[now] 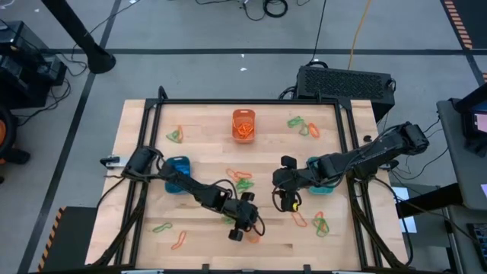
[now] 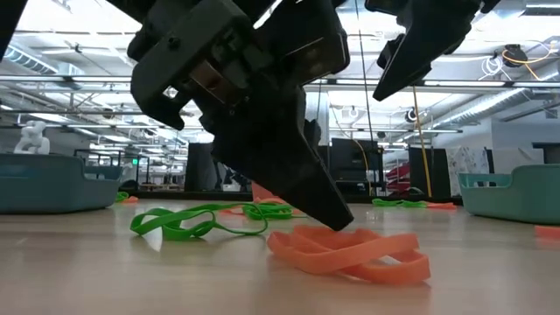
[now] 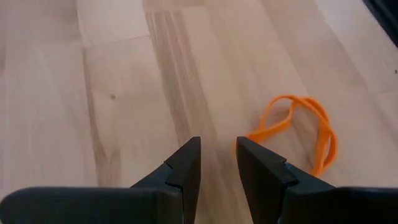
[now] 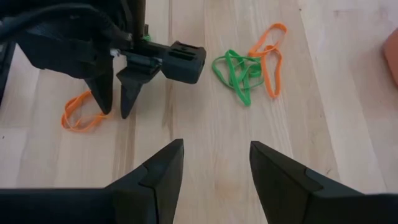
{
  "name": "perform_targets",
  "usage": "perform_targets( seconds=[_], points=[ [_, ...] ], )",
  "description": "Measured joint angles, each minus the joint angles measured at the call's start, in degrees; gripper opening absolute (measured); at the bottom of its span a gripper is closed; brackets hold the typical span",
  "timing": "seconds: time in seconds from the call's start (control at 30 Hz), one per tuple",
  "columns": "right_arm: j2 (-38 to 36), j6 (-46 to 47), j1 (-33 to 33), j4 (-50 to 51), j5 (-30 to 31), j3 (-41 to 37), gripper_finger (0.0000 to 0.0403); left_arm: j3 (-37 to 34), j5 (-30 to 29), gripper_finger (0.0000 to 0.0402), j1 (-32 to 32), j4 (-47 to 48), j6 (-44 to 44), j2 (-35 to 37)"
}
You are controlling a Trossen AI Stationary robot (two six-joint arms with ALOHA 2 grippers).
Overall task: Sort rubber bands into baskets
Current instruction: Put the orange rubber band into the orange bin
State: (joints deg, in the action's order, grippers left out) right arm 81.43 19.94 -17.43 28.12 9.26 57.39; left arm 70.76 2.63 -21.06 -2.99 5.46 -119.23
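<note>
My left gripper (image 3: pixel 217 146) is low over the wooden table near its front edge, slanting down, open by a narrow gap with nothing between the fingers. An orange rubber band (image 3: pixel 298 130) lies flat on the wood just beside one fingertip; the low view shows this rubber band (image 2: pixel 350 254) under the gripper's tip. My right gripper (image 4: pixel 214 155) hangs open above the table's middle right, over bare wood, facing the left gripper (image 4: pixel 115 102). The orange basket (image 1: pixel 243 125) stands at the far middle, the blue basket (image 1: pixel 176 175) at the left, and the teal basket (image 1: pixel 316 169) is partly under the right arm. My left gripper comes down slanting from the table's left, and one fingertip (image 3: pixel 245 146) stands at the end of the orange band (image 3: pixel 258 134). I cannot tell whether it touches. The band lies slack on the table, outside the gap between the fingers.
A tangle of green and orange bands (image 4: pixel 242 71) lies near the table's middle. More bands lie at the far left (image 1: pixel 175 135), far right (image 1: pixel 303 125), near left (image 1: pixel 169 234) and near right (image 1: pixel 319 224). A green band (image 2: pixel 184 223) lies behind the left gripper.
</note>
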Motion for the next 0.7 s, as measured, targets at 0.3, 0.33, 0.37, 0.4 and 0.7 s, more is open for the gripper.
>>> perform_targets(
  seconds=[0.3,0.33,0.37,0.4,0.7],
  points=[
    [0.0,-0.02,0.02,0.02,-0.05,0.0,0.0176,0.07,0.59,0.0109,0.0,-0.57,0.12,-1.47],
    [0.0,-0.02,0.02,0.04,-0.05,0.0,0.0176,0.07,0.86,0.0109,0.0,-0.52,0.13,-1.54],
    [0.0,-0.02,0.02,0.06,-0.07,0.0,0.0176,0.07,1.26,0.0109,0.0,-0.58,0.09,-1.75],
    [0.0,-0.02,0.02,0.15,-0.07,-0.01,0.0176,0.12,1.46,0.0109,0.04,-0.18,-0.01,-1.75],
    [0.0,-0.02,0.02,0.2,-0.1,-0.02,0.0176,0.0,3.62,0.0109,0.48,-0.58,0.08,-1.17]
  ],
)
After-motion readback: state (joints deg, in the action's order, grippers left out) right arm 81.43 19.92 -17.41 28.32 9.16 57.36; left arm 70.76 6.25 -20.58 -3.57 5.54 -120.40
